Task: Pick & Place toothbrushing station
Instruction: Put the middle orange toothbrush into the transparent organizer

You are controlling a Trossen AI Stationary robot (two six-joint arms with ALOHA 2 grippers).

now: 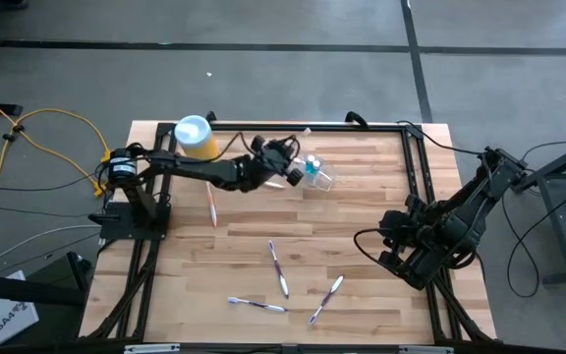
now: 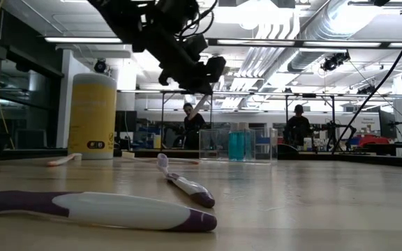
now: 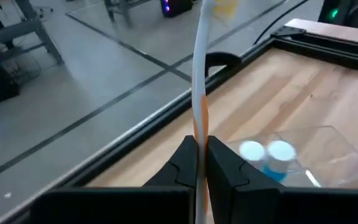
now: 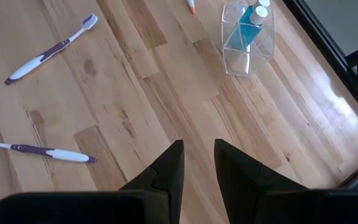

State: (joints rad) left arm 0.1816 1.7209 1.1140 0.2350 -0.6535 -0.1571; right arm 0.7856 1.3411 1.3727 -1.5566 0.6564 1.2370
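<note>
Station (image 1: 316, 173) just beside left tool (image 1: 290, 163), apart

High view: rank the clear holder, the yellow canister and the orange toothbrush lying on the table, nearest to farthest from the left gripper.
From the left gripper, which is shut on an orange-and-white toothbrush:
1. Clear holder, just to its right, toward the table's far edge.
2. Orange toothbrush, lying on the table to its left and nearer the front.
3. Yellow canister, at the far left corner.
The last two are nearly level; the ranking there is tentative.
</note>
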